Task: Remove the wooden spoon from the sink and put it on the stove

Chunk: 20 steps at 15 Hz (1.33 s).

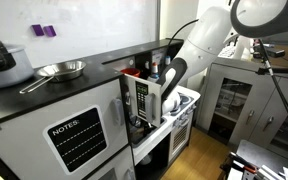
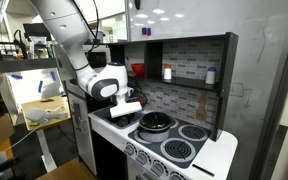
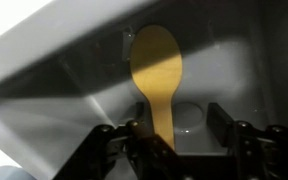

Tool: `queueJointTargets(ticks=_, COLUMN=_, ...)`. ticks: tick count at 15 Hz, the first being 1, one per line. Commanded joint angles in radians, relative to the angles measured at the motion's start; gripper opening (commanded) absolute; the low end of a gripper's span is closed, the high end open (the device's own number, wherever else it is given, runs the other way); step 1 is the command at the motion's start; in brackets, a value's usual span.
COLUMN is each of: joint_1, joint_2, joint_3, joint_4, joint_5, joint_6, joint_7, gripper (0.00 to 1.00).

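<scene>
In the wrist view the tan-orange wooden spoon lies in the pale sink basin, bowl away from me and handle running back between my fingers. My gripper is open and low over the sink. The handle is close against one finger and a wide gap is left to the other. In both exterior views the gripper reaches down into the toy kitchen's sink, and the spoon is hidden there. The white stove with dark burners lies right beside the sink.
A dark pot sits on the burner nearest the sink. A shelf with small bottles hangs over the toy kitchen's back wall. A steel pan and a cooker stand on the black counter.
</scene>
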State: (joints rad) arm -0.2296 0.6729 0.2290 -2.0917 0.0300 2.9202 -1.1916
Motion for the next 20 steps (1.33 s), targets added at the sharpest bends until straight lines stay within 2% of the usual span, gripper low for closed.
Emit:
queueJointTargets(ticks=1, joint_1=-0.017, joint_2=0.016, joint_3=0.014, joint_4=0.024, joint_5=-0.033, joint_6=-0.018, joint_7=0.024, gripper=0.42)
queueJointTargets(ticks=3, joint_1=-0.016, joint_2=0.015, joint_3=0.012, joint_4=0.023, joint_5=-0.039, joint_6=-0.019, joint_7=0.026, gripper=0.34)
queueJointTargets(ticks=6, joint_1=-0.017, joint_2=0.013, joint_3=0.013, joint_4=0.023, joint_5=-0.047, joint_6=-0.018, joint_7=0.033, gripper=0.11)
queueJointTargets(ticks=8, joint_1=-0.017, joint_2=0.013, joint_3=0.010, joint_4=0.022, joint_5=-0.050, joint_6=-0.016, joint_7=0.035, gripper=0.01)
queueJointTargets(ticks=10, joint_1=-0.018, joint_2=0.012, joint_3=0.009, joint_4=0.022, joint_5=-0.049, joint_6=-0.015, joint_7=0.037, gripper=0.05)
queueJointTargets(ticks=20, joint_1=-0.011, joint_2=-0.077, joint_3=-0.012, joint_4=-0.025, joint_5=-0.062, joint_6=0.001, joint_7=0.075, gripper=0.05)
